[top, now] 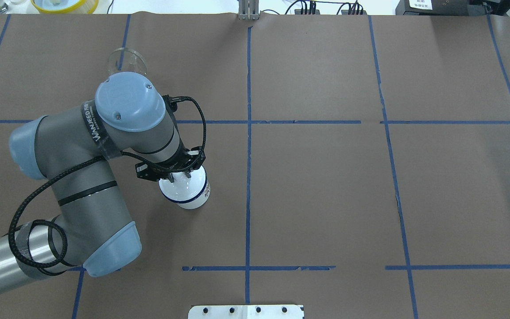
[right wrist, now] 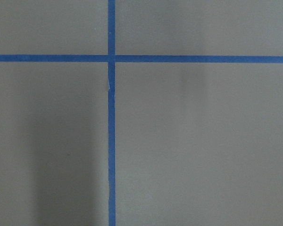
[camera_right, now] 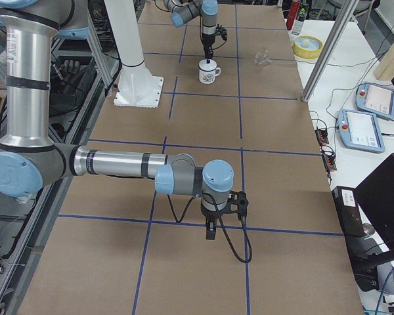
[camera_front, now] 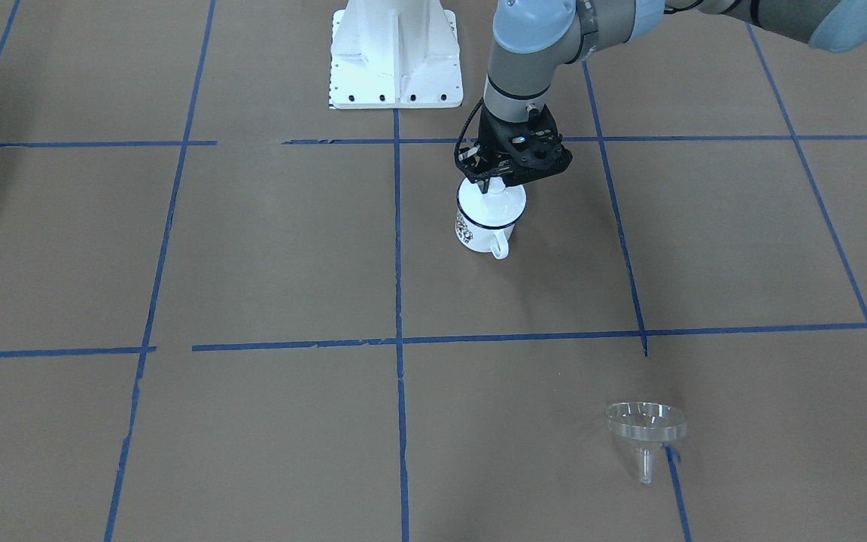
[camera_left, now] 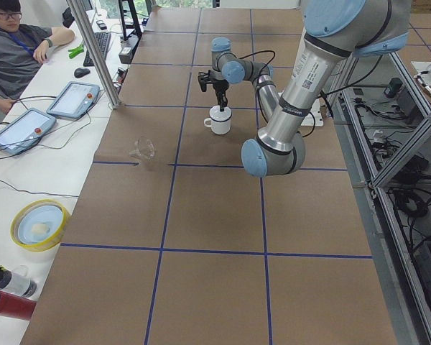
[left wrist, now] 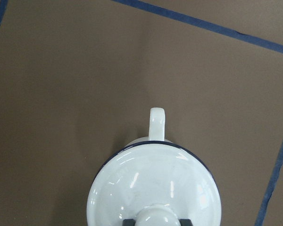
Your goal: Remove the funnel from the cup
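- My left end effector (camera_front: 495,183) hangs straight down over the cup (camera_front: 479,229). Its fingers are drawn in against the knob (left wrist: 156,217) of a white lid (left wrist: 153,188) that caps the cup, touching it on both sides as far as the wrist view shows.
- The funnel (camera_front: 646,423) is not in the cup. It lies tipped over on the bench (camera_front: 253,263), well apart from the cup.
- Seen from behind my shoulders, the funnel is at about 11 o'clock from my left end effector, farther out across the bench.
- In the front-facing view its spout (camera_front: 645,468) points to 6 o'clock, away from my base, with the wide mouth tilted up.
- My left arm is much the nearer to the funnel. My right end effector (camera_right: 211,231) hovers low at the other end of the bench, and I cannot tell whether it is apart or together.
- I judge the removal already done.
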Controlling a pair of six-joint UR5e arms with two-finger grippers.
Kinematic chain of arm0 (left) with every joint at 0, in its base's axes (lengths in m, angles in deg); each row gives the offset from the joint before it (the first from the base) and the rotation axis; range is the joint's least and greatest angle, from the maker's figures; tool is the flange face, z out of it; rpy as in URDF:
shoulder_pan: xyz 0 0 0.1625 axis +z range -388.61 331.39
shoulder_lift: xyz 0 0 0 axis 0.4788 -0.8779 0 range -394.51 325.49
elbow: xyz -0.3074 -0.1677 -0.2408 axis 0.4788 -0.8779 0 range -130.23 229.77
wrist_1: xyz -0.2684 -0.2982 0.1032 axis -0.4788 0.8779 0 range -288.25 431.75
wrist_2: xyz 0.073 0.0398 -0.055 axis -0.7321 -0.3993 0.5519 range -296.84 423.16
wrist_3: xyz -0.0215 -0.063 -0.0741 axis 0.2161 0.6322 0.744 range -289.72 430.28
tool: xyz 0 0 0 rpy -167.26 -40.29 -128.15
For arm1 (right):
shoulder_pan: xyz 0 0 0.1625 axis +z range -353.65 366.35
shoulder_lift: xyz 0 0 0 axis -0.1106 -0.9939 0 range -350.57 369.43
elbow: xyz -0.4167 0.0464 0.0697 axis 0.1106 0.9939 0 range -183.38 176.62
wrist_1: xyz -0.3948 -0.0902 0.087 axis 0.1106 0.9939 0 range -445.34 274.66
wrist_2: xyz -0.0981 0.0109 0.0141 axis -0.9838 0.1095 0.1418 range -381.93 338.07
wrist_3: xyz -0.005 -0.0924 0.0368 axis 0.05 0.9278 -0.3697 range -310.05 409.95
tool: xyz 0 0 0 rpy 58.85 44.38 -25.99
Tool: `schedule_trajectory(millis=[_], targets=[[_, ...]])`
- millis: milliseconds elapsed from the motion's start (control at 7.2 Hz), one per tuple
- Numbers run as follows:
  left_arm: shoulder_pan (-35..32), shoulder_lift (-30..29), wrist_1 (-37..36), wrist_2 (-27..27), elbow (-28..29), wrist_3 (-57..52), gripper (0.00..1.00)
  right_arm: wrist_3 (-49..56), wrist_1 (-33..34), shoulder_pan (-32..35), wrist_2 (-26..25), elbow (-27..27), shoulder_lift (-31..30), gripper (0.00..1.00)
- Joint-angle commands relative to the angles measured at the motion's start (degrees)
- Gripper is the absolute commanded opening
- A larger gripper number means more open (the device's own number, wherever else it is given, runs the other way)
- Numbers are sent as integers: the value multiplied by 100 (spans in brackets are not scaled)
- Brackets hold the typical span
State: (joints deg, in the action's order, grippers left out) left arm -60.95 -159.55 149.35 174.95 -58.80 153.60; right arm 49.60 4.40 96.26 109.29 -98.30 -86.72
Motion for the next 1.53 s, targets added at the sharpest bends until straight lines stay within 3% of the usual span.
schedule_trajectory(millis=[0,278,417,694,972,1250,1389], targets=[[0,14,19,0,2,0,38,0,0,0,0,0,0,100],[0,14,19,-9,2,0,98,0,0,0,0,0,0,100],[-9,23,10,-9,-24,26,100,0,0,0,0,0,0,100],[-175,442,2,-18,-740,-331,100,0,0,0,0,0,0,100],[-1312,1092,36,52,-1017,-1873,100,0,0,0,0,0,0,100],[-3189,1786,37,1208,-948,-4241,100,0,0,0,0,0,0,100],[-3843,2216,37,1439,-825,-5463,100,0,0,0,0,0,0,100]])
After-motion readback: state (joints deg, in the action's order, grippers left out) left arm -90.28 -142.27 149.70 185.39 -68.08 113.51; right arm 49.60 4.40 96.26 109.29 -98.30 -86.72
